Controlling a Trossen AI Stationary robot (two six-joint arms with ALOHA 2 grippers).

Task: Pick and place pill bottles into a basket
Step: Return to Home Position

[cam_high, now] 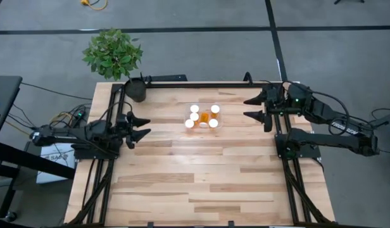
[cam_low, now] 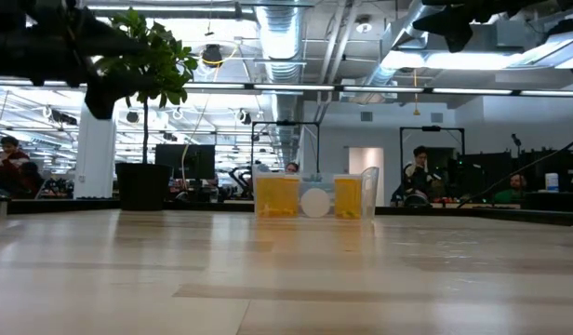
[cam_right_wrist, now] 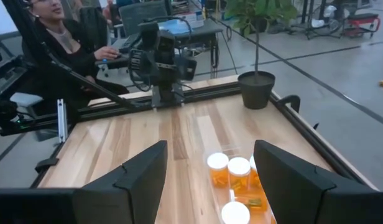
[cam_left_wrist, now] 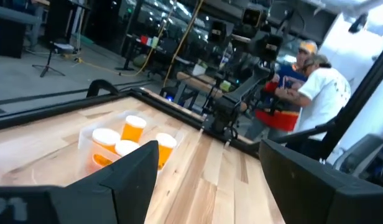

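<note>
Several pill bottles [cam_high: 213, 123] sit in the basket [cam_low: 369, 194] near the surface's far edge, midway along; probably light, rigid, slick-sided, best pinched across the body under the cap; left end effector [cam_high: 146, 126] and right end effector [cam_high: 247, 107] hang empty, fingers apart, by the side edges.

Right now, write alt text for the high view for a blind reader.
White-capped orange pill bottles sit in a clear basket on the wooden table. The left gripper and right gripper hang open and empty either side; a potted plant stands at one corner.

White-capped orange pill bottles [cam_high: 194, 116] clustered inside clear low-walled basket [cam_high: 205, 107]
</note>
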